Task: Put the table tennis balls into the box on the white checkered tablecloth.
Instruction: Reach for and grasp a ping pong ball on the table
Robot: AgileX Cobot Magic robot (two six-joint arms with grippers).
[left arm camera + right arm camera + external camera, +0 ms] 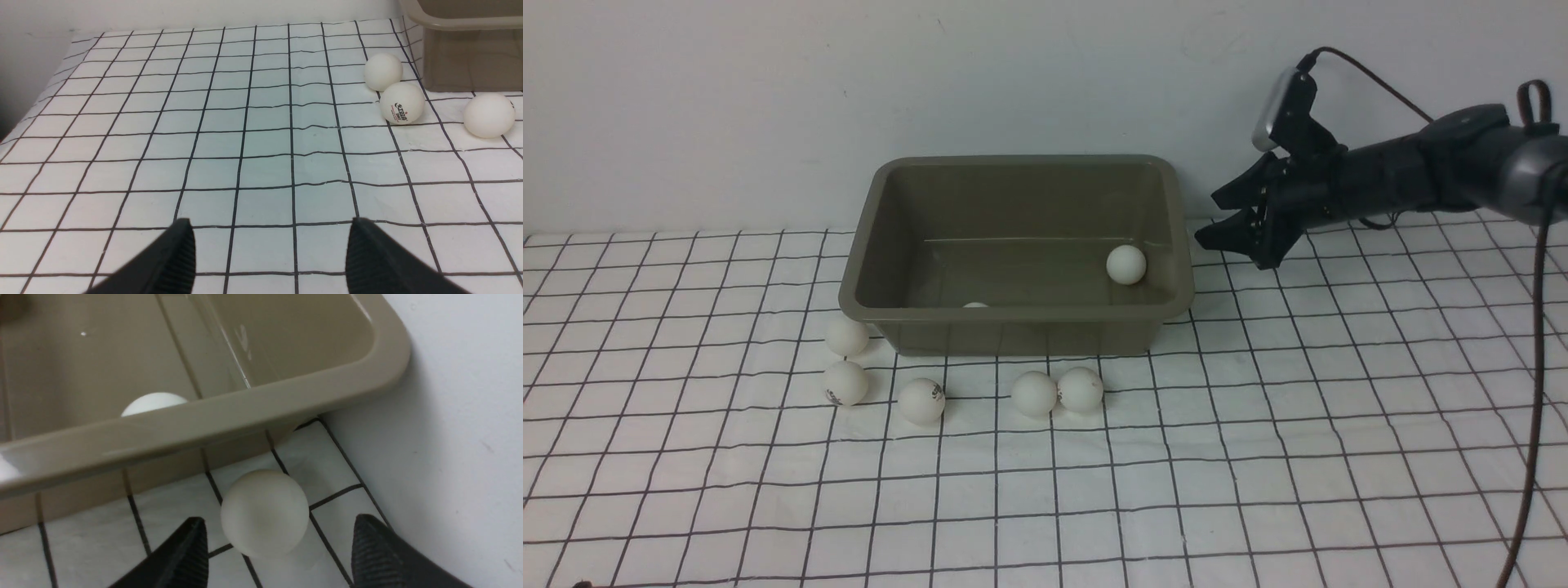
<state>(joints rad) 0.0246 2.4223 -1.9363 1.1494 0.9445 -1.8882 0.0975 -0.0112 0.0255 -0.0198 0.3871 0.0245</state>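
**Asker:** On the white checkered tablecloth [1258, 425], where does the box sit?

**Me:** Toward the back, close to the wall [768, 98]. The box [1021, 161] stands open side up. One inside ball [1126, 265] lies on its floor by the right side. The top of a second inside ball [975, 305] peeks over the near rim.

**Asker:** And the other table tennis balls?

**Me:** Five loose balls lie on the cloth in front of the box. Two [847, 336] [845, 383] are by its left front corner, one behind the other. One [921, 400] is alone, and a pair [1034, 394] [1081, 389] are touching or nearly so. A sixth, the corner ball [264, 512], shows only from my right wrist. It rests on the cloth just outside the box's far right corner, next to the wall.

**Asker:** What is your right hand doing?

**Me:** My right gripper [1210, 216] hangs beside that corner, its arm reaching in from the right. Its fingers [184, 555] stand apart with the corner ball still ahead of them. Neither pad is pressing it.

**Asker:** And your left?

**Me:** My left gripper [271, 232] is over bare cloth, jaws spread wide with nothing between them. It is out of the front view. The balls by the left corner lie well ahead of it.
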